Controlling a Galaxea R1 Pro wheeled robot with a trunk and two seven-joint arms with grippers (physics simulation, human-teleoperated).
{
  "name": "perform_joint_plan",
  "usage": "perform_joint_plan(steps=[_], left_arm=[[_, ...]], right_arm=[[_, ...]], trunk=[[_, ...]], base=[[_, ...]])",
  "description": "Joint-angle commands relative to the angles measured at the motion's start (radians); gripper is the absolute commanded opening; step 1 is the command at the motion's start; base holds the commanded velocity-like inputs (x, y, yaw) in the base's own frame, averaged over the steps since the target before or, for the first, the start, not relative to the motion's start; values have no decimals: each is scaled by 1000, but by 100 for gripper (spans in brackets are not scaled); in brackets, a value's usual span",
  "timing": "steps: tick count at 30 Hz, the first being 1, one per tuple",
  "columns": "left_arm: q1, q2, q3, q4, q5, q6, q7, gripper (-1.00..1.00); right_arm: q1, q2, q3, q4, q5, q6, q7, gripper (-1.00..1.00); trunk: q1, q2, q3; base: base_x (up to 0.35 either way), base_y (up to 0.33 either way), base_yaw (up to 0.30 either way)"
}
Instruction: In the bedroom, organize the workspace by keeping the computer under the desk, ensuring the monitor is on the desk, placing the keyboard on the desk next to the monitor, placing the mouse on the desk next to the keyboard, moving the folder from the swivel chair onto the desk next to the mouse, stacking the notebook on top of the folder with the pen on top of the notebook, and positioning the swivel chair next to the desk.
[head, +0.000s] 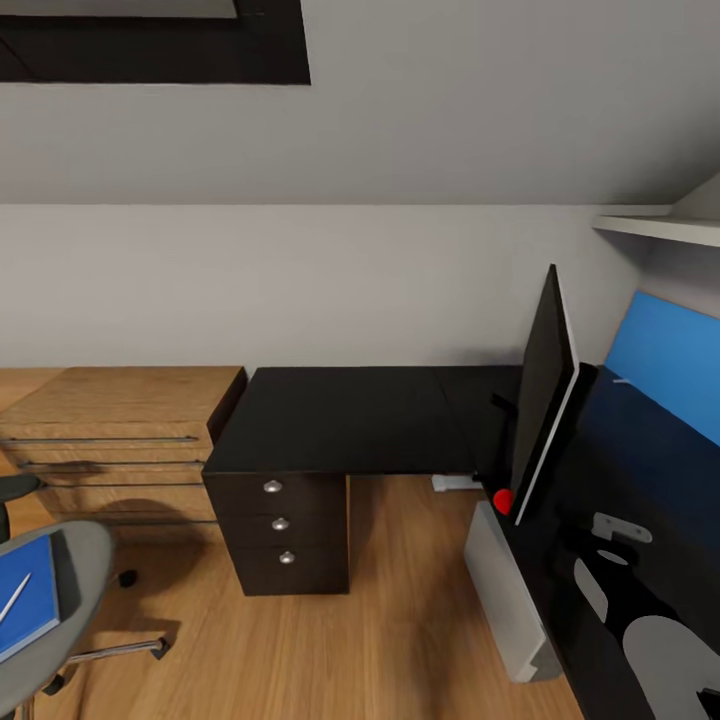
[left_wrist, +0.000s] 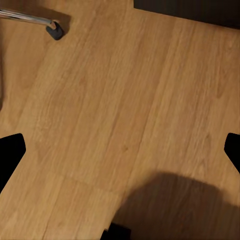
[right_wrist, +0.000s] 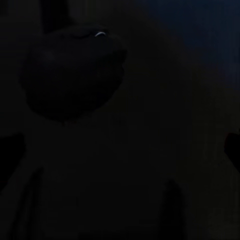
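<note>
Wooden floor (left_wrist: 120, 100) lies under the left claw (left_wrist: 120, 155), whose dark fingertips (left_wrist: 11, 155) sit far apart at opposite edges of the left wrist view, spread wide and holding nothing. One chrome leg and caster of the swivel chair (left_wrist: 52, 27) reaches into that view. Right claw: the right wrist view is dark, but faintly shows it open wide and holding nothing. On the head view, the folder (head: 25, 600) lies on the chair's grey seat with the pen (head: 14, 597) across it. Further off, the glossy black worktop (head: 340, 415) carries the monitor (head: 545, 385) upright, with the pale computer (head: 505, 590) on the floor just beside it
</note>
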Motion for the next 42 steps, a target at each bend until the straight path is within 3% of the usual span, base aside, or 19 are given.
perform_joint_plan(steps=[1,33,42], left_arm=[[-1,0,-9,0,6,-3,7,100],[-1,-1,-10,0,8,-3,7,100],[-1,-1,-10,0,7,-3,7,100]], right_arm=[[0,0,1,-1,-7,3,-2,100],[0,1,5,-1,-5,7,46,100],[0,1,5,-1,-5,7,47,100]], trunk=[[0,-1,-1],[0,-1,-1],[0,-1,-1]], base=[[61,0,0],[8,0,0],[159,0,0]])
